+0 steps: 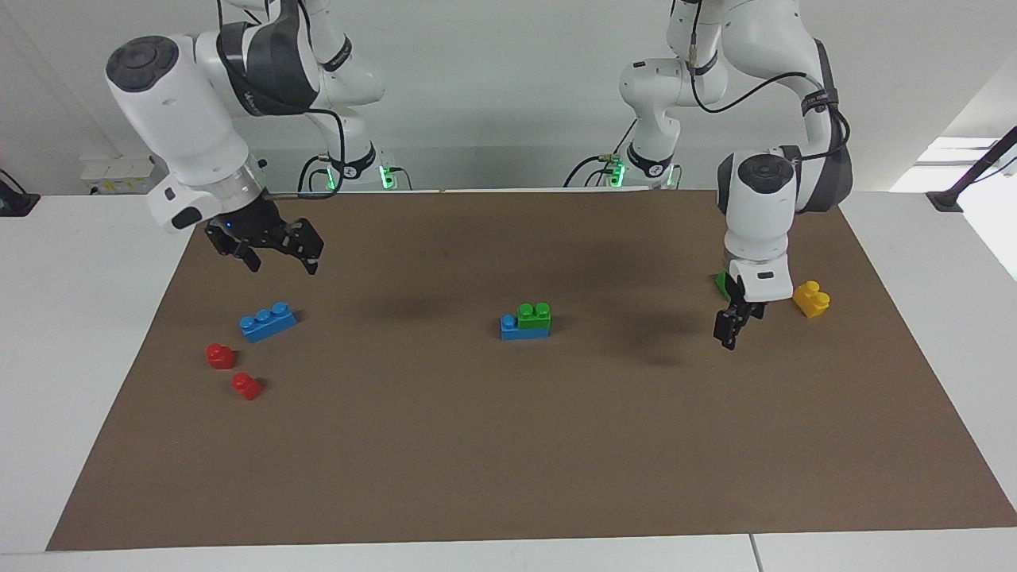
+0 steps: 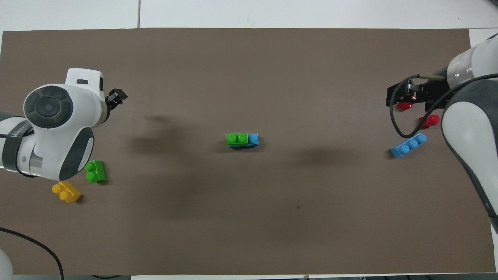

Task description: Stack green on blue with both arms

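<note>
At the middle of your brown mat [image 1: 508, 461], a small bright green two-stud plastic brick [image 1: 534, 314] sits pressed on top of a blue three-stud plastic brick [image 1: 523, 327], covering the end toward the left arm and leaving one blue stud bare toward the right arm. Your right gripper [image 1: 278, 248] hangs in the air over bare mat at the right arm's end, its fingers spread apart and holding nothing; the second blue three-stud brick [image 1: 268, 321] lies flat on the mat near it, with two small red one-stud bricks [image 1: 220, 355] [image 1: 245, 385] farther from the robots. Your left gripper [image 1: 732, 326] points down over the mat at the left arm's end; you cannot tell whether its fingers are parted or closed. The second green two-stud brick [image 2: 95, 171] rests on the mat there, just beside a yellow two-stud brick [image 2: 66, 191].
</note>
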Robot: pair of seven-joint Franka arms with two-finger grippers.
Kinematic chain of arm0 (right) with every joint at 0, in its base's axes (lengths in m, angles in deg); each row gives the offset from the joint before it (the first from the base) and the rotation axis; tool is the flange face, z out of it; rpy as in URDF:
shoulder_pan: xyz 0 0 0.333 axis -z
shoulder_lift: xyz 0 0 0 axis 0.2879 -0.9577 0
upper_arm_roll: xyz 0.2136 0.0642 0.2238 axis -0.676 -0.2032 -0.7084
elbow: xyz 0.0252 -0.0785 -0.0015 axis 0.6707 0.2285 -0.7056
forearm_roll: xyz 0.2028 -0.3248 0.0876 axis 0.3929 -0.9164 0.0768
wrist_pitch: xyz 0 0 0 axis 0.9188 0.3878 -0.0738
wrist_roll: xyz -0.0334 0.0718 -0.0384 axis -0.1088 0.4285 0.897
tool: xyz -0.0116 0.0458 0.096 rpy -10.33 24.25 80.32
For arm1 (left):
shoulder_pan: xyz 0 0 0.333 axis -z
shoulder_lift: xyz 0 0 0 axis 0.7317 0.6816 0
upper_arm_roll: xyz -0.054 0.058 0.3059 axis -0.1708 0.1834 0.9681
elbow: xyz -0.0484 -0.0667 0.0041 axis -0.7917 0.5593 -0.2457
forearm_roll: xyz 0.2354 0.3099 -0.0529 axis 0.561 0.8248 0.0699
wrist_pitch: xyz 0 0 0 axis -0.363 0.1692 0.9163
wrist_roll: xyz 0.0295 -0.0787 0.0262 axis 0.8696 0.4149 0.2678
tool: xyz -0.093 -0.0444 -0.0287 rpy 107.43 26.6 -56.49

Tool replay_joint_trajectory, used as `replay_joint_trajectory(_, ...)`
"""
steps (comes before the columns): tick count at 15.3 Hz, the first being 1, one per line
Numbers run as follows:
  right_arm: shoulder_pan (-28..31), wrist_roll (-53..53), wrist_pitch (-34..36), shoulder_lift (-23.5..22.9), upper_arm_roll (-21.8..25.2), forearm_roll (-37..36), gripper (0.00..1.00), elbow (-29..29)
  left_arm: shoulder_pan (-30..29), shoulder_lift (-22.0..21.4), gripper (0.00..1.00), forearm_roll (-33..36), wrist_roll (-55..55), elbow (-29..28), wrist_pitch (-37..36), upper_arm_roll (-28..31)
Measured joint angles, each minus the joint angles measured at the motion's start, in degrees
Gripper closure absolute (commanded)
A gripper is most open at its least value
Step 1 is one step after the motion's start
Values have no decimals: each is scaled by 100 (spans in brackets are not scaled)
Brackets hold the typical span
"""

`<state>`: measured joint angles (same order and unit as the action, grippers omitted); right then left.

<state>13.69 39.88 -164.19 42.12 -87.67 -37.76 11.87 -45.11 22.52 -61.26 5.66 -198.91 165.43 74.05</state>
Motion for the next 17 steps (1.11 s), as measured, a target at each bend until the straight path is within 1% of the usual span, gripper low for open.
replay_joint_trajectory(2, 112, -213, 227, 198, -1, 0, 0, 53, -143, -9, 0, -244, -787, 201, -307, -1)
replay_joint_trajectory(4, 236, -714, 242, 304, 5, -3, 0, 26, -319, -25, 0, -561, -1712, 432, -676, 0)
replay_joint_trajectory(6, 341, -1001, 422, 337, 8, -6, 0, -84, -503, -37, 0, -853, -2520, 662, -1056, 4)
replay_joint_trajectory(9, 401, -1140, 615, 336, 12, -127, 0, -207, -705, -53, 0, -1144, -3381, 989, -1625, 3)
replay_joint_trajectory(13, 401, -1278, 615, 329, -10, -248, 0, -211, -750, -170, 0, -1449, -3985, 1504, -2596, -3)
replay_joint_trajectory(17, 400, -1364, 615, 325, -11, -249, 0, -212, -748, -558, 0, -1770, -4143, 1676, -3392, -47)
